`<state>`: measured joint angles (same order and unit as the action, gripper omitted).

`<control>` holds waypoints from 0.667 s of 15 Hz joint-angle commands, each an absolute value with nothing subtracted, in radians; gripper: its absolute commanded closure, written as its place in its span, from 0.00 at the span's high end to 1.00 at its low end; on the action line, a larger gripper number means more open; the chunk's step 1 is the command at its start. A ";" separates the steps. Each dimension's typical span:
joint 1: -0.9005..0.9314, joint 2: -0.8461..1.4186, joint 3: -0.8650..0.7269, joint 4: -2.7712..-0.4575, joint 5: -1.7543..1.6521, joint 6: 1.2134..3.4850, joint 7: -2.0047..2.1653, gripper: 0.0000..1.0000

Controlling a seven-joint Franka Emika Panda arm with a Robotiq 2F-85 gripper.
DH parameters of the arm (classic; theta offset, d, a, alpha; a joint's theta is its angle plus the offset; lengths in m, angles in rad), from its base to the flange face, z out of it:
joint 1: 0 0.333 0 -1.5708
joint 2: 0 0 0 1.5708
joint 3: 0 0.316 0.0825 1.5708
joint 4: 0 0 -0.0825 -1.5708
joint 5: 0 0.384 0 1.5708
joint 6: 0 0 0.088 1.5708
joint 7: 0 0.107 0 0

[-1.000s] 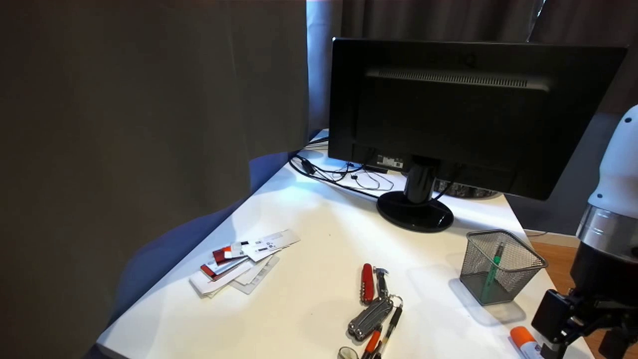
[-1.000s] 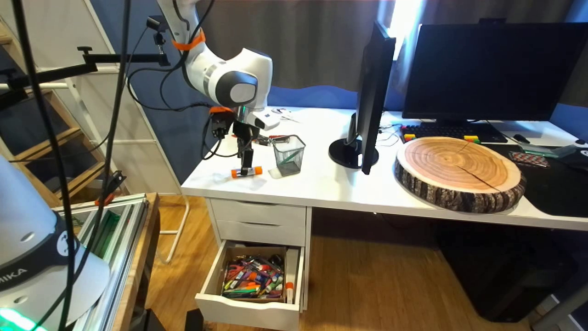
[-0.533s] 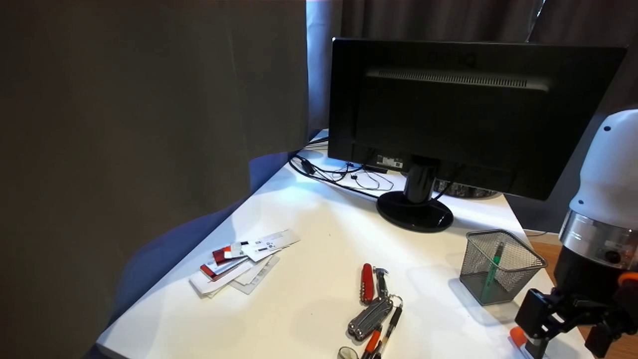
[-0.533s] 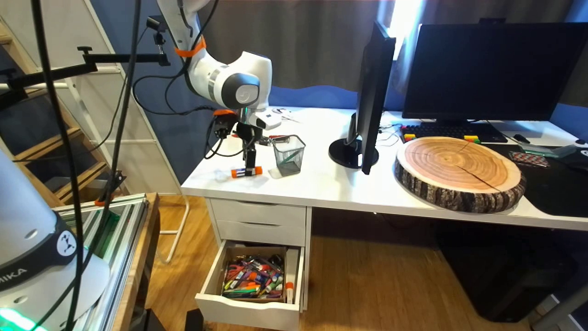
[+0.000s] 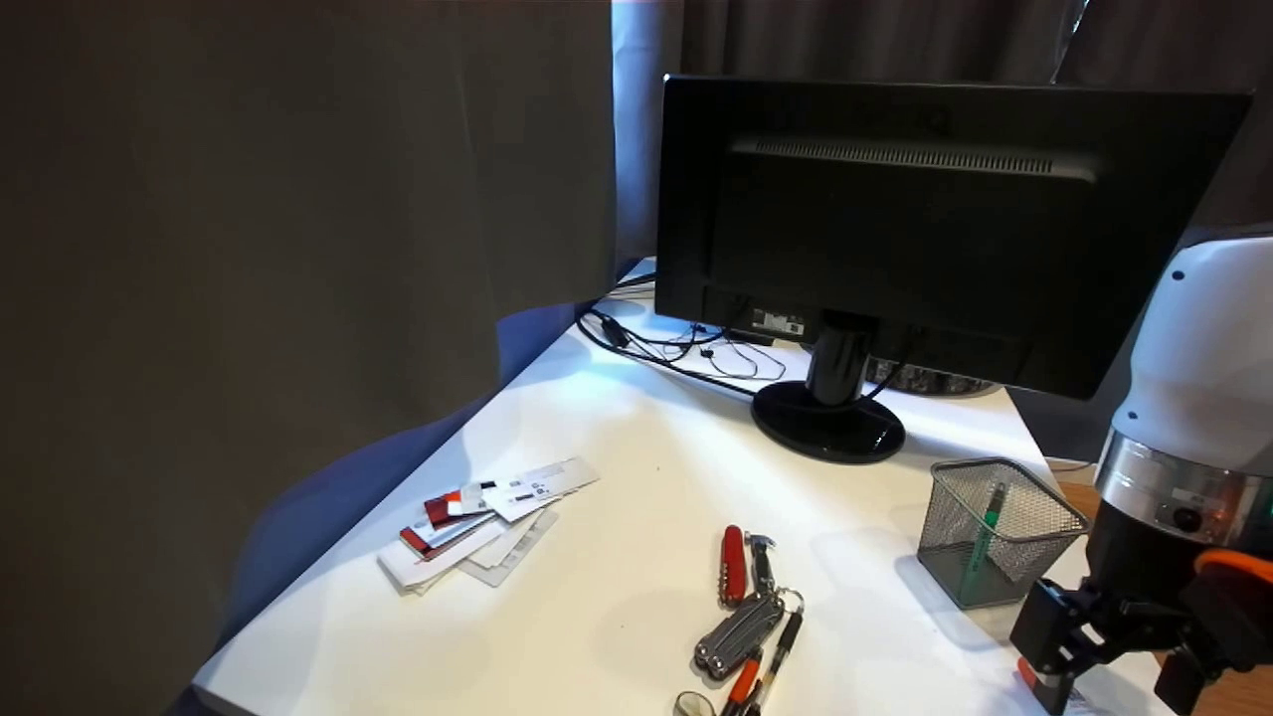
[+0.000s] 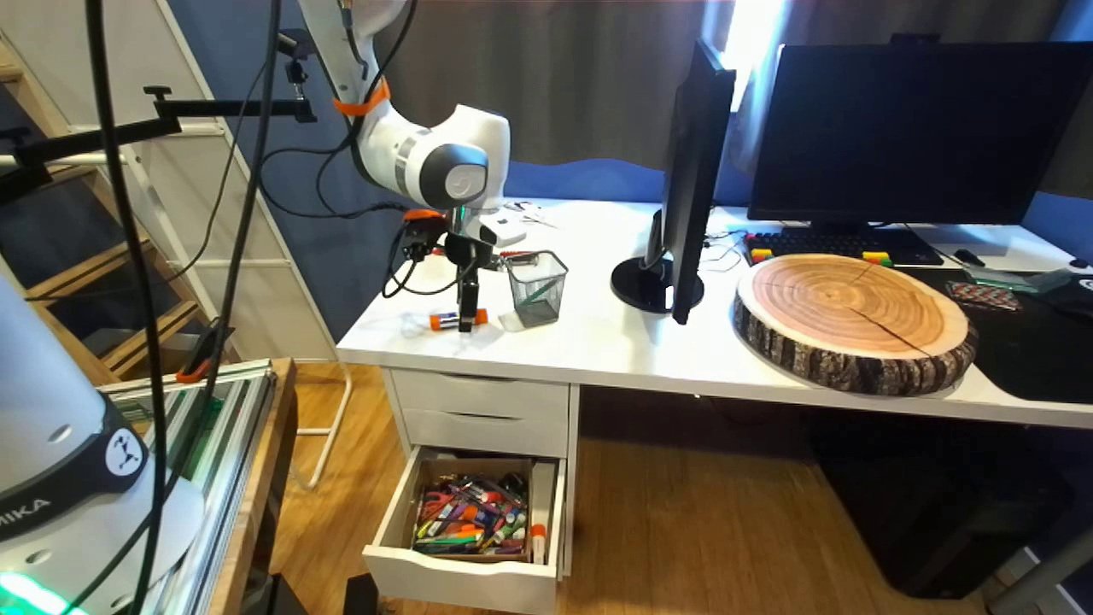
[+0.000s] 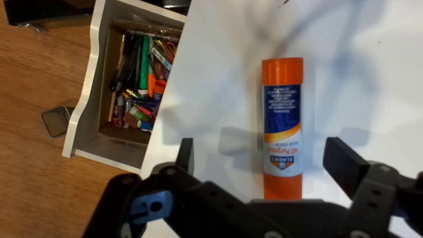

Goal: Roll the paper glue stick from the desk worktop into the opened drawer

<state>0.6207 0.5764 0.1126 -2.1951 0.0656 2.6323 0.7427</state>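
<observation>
The fingers [image 7: 345, 165] were black. Between them, the paper glue stick [image 7: 282, 130] was orange at both ends, with a dark blue band carrying pale print, a yellow-orange stripe and a white section lettered in orange. Under the fingers, the desk worktop [image 7: 214, 82] was plain white. Beyond one finger, the drawer [image 7: 94, 39] was off-white, the box [image 7: 122, 135] inside it brown, and a marker [image 7: 144, 62] there green; farther out, the floor [image 7: 39, 82] showed brown wood grain. Near the fingers in an exterior view, the mesh cup [image 5: 1019, 547] was grey around a green pen [image 5: 987, 534]; well apart from them, the pocketknife [image 5: 733, 567] was red.
</observation>
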 commanded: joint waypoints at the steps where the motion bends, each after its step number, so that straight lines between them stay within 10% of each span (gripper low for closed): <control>1: 0.646 0.597 0.081 -2.169 0.036 2.598 0.805 1.00; 10: 0.622 0.585 0.070 -2.207 0.052 2.594 0.866 1.00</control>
